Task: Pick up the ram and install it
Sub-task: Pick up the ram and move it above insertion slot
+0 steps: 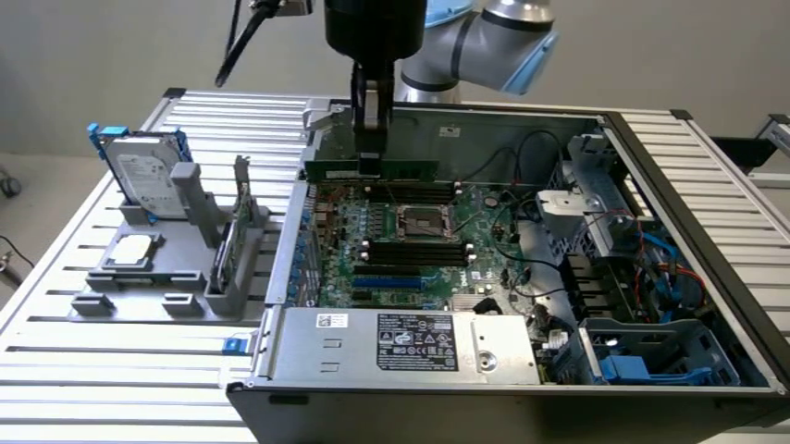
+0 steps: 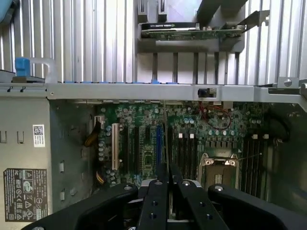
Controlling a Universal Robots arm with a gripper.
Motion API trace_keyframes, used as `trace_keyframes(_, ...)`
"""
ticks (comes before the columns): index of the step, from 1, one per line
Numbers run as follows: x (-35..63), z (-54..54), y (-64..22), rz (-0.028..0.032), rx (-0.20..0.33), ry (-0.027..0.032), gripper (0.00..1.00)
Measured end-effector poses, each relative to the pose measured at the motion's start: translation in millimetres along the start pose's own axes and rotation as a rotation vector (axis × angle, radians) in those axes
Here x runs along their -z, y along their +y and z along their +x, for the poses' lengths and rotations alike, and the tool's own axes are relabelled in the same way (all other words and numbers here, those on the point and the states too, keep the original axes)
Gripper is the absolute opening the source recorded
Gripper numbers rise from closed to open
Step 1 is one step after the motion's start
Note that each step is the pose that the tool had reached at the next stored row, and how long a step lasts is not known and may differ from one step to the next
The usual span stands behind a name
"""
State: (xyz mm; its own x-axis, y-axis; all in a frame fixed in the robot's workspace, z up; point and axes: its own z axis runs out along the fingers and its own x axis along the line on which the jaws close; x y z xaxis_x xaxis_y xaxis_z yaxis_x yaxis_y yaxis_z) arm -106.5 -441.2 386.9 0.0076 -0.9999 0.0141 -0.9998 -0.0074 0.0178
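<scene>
Fingers [image 2: 154, 203]: pinching the ram [image 1: 413, 170] mid-length, above the motherboard [image 1: 408, 250].
Handling: likely light, stiff, fragile; grip flat faces.

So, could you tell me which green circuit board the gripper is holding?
The ram, the long narrow stick above the motherboard; the larger bracketed card stands in the grey fixture outside the case.
</scene>
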Motion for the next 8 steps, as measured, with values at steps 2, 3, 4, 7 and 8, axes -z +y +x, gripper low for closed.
trace_keyframes(2,-3.4,-1.2,-7.9,0.0,0.0,0.0,0.14)
trace_keyframes(3,-5.2,-1.7,-11.7,0.0,0.0,-0.0001,0.14)
trace_keyframes(4,-7.0,-2.3,-15.7,0.0,0.0,-0.0003,0.14)
trace_keyframes(7,-12.2,-5.0,-25.1,-0.0002,-0.001,-0.0004,0.14)
trace_keyframes(8,-14.0,-6.9,-27.7,-0.0002,-0.001,-0.0003,0.14)
